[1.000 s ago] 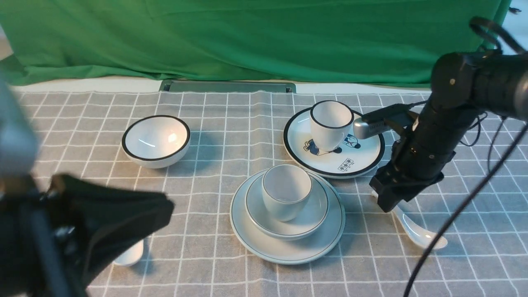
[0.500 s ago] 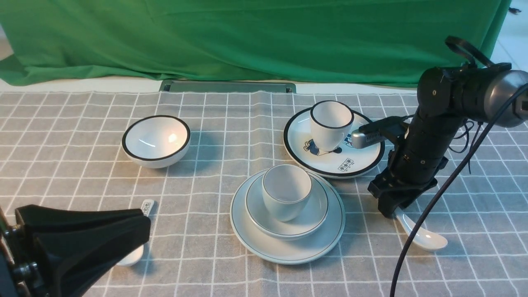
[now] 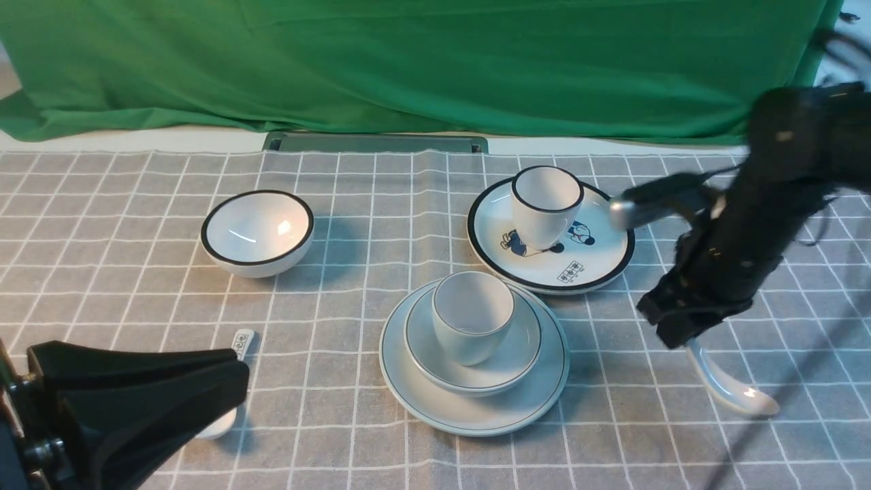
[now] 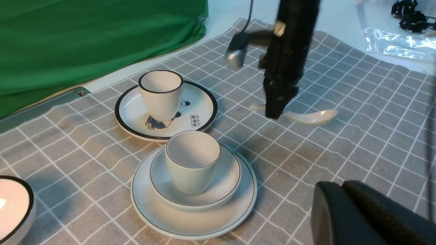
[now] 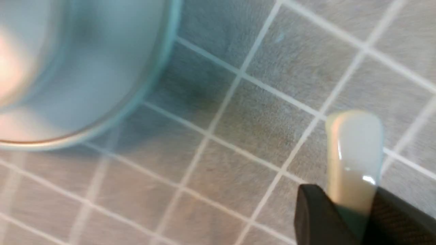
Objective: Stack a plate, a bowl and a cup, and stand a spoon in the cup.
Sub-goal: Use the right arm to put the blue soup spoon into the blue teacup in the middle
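White spoon [image 3: 738, 397] sat lower right, handle apparently pinched by the right gripper [image 3: 684, 340]; next it needed lifting into the cup [image 3: 471, 316].

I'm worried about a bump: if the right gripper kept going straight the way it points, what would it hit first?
Probably the checked tablecloth right below: the right gripper points down at it, with the spoon handle between its jaws. Depth is unclear.

Grey tablecloth [image 3: 102, 272] with a white grid; green curtain [image 3: 408, 68] across the top. Centre: plate [image 3: 469, 418], bowl [image 3: 524, 350] and cup [image 3: 469, 327], pale bluish-white with thin dark rim lines. Lower right, the spoon [image 3: 738, 398] is plain white. Right of centre, the cartoon plate [image 3: 599, 262] is white with a thick black rim and blue-and-black figures.
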`<action>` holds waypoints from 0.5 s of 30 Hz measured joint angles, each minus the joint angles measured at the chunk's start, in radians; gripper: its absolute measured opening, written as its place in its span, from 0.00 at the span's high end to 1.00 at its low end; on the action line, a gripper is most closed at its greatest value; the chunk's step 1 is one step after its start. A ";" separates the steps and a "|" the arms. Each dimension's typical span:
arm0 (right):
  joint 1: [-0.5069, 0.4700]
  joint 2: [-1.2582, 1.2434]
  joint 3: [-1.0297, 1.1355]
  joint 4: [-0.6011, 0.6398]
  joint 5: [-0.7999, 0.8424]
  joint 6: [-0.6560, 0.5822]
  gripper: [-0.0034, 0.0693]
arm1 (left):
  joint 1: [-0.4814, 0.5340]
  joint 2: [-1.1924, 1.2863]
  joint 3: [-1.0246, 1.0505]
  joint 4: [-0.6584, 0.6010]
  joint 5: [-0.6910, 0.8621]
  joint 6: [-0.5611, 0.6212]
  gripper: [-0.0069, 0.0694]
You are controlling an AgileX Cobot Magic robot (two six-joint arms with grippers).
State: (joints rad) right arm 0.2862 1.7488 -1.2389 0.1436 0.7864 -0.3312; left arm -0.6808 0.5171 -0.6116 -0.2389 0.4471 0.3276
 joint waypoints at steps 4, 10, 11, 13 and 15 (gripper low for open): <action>0.057 -0.252 0.235 0.101 -0.339 0.001 0.72 | 0.000 0.000 0.000 0.005 0.000 0.003 0.90; 0.305 -0.405 0.531 0.225 -1.084 0.031 0.72 | 0.000 0.000 0.000 0.019 -0.001 0.006 0.90; 0.313 -0.403 0.541 0.226 -1.125 0.033 0.72 | 0.000 0.000 0.000 0.020 -0.001 0.006 0.90; 0.404 -0.378 0.574 0.232 -1.307 0.061 0.72 | 0.000 0.000 0.000 0.023 -0.001 0.006 0.90; 0.464 -0.333 0.581 0.230 -1.450 0.083 0.72 | 0.000 0.000 0.000 0.023 -0.001 0.006 0.90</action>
State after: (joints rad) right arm 0.7504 1.4157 -0.6577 0.3733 -0.6634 -0.2481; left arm -0.6808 0.5171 -0.6116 -0.2157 0.4462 0.3338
